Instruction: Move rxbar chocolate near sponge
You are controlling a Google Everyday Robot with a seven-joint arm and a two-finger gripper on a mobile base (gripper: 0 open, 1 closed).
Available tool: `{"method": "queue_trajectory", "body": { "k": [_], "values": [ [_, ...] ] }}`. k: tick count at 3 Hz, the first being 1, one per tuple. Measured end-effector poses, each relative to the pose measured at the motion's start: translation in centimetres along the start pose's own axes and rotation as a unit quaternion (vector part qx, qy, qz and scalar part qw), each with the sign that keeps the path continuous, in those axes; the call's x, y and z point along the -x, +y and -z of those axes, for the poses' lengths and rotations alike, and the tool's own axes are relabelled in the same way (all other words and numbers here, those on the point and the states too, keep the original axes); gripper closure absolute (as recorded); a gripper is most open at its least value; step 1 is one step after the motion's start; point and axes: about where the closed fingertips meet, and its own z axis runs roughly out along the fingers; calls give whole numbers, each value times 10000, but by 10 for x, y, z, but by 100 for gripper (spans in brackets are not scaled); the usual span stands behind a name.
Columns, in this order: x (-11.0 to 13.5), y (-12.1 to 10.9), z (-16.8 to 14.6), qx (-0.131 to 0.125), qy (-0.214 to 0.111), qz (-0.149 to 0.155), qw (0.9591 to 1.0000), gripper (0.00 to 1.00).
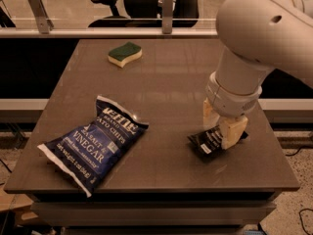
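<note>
So, biggest first: the worktop [166, 87] is a dark brown slab that fills most of the view, and everything sits on it. The robot's arm [254, 43] comes in from about 2 o'clock, a fat white thing that bends down toward the near right part of the top. The blue chip bag [93, 141] lies flat at around 8 o'clock. It's not part of the job, just a big thing to keep away from.

The gripper [221, 135] is down at roughly 4 o'clock, right on top of the rxbar chocolate [208, 143]. It's clamped onto the bar, not just parked over it. The sponge [124, 54], green side up, sits way off at 11 o'clock near the far edge, well apart from the bar. The bar itself looks tilted and just off the worktop, with its left end poking out from under the gripper.

My read is that this is the pickup step and nothing has been carried anywhere. The next move needs a firm hold kept on a thin, slippery wrapper, then a higher lift and a long diagonal run toward 11 o'clock. That path passes above the chip bag's top corner, so it should stay clear. The bar wants setting down just beside the sponge without knocking it.
</note>
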Motion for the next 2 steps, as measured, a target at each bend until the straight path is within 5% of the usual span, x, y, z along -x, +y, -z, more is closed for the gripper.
{"method": "queue_trajectory", "body": {
  "k": [2],
  "values": [
    [-9, -3, 13, 80, 85, -76, 9999, 100]
  ]
}}
